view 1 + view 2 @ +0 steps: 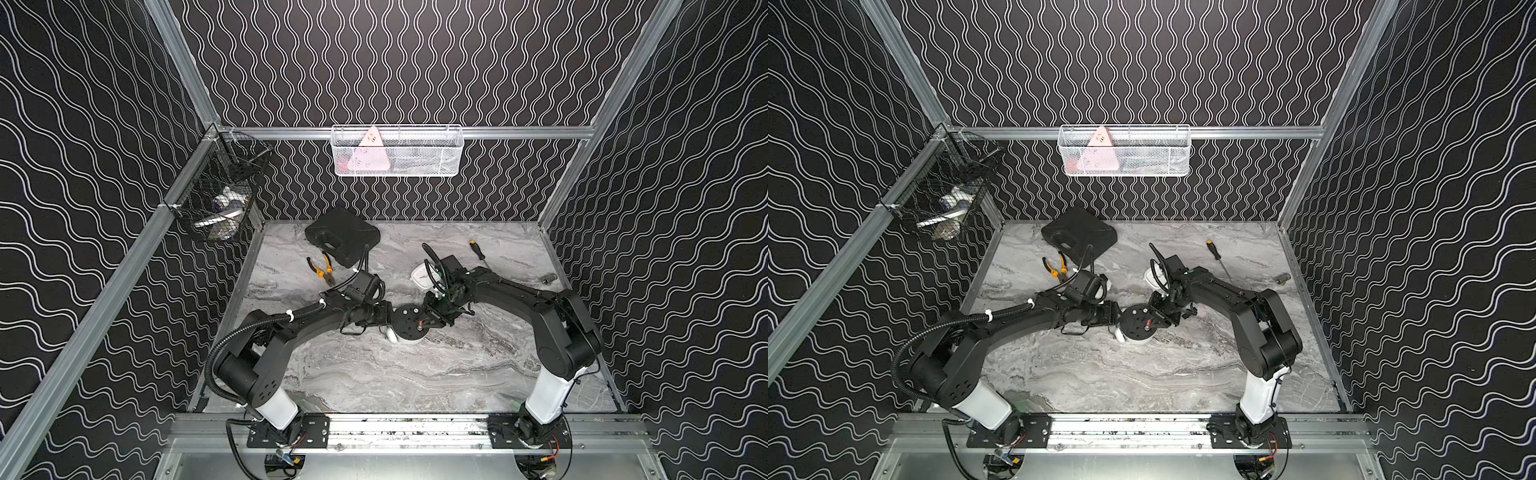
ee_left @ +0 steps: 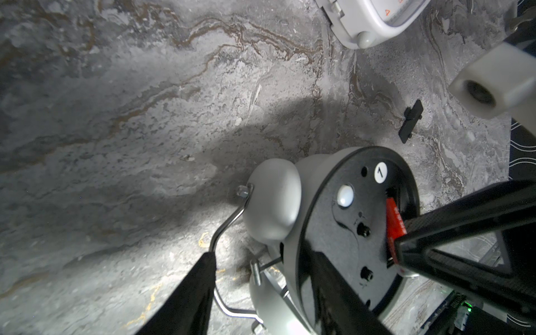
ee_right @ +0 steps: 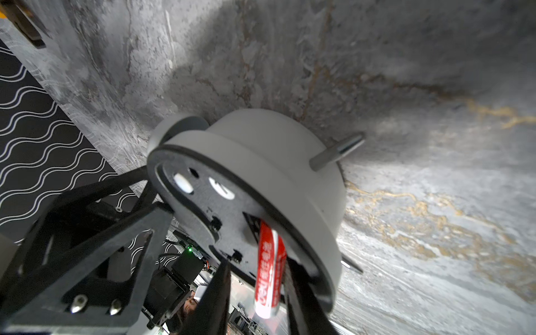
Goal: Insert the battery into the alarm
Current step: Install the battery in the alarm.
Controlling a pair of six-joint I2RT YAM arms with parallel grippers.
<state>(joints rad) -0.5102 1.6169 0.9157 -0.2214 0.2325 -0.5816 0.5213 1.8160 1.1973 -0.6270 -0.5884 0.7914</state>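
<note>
The alarm (image 1: 409, 326) is a grey twin-bell clock lying face down at mid-table, its black back plate (image 2: 342, 232) turned up. My left gripper (image 2: 261, 261) is shut on its bell end: one finger rests against the wire handle (image 2: 229, 220) and the other lies on the back plate. A red battery (image 3: 269, 269) stands tilted with one end in the open compartment and the other end sticking out. My right gripper (image 3: 258, 284) straddles it with the jaws apart, and a gap shows beside one finger (image 3: 214, 293). The battery (image 1: 420, 322) appears as a red speck in both top views.
A small black compartment lid (image 2: 410, 124) lies loose on the marble beside the alarm. A white square clock (image 1: 422, 276) sits behind it. Orange pliers (image 1: 322, 270), a black case (image 1: 343, 237), a screwdriver (image 1: 478, 249) and two wall baskets (image 1: 397, 151) stand farther back.
</note>
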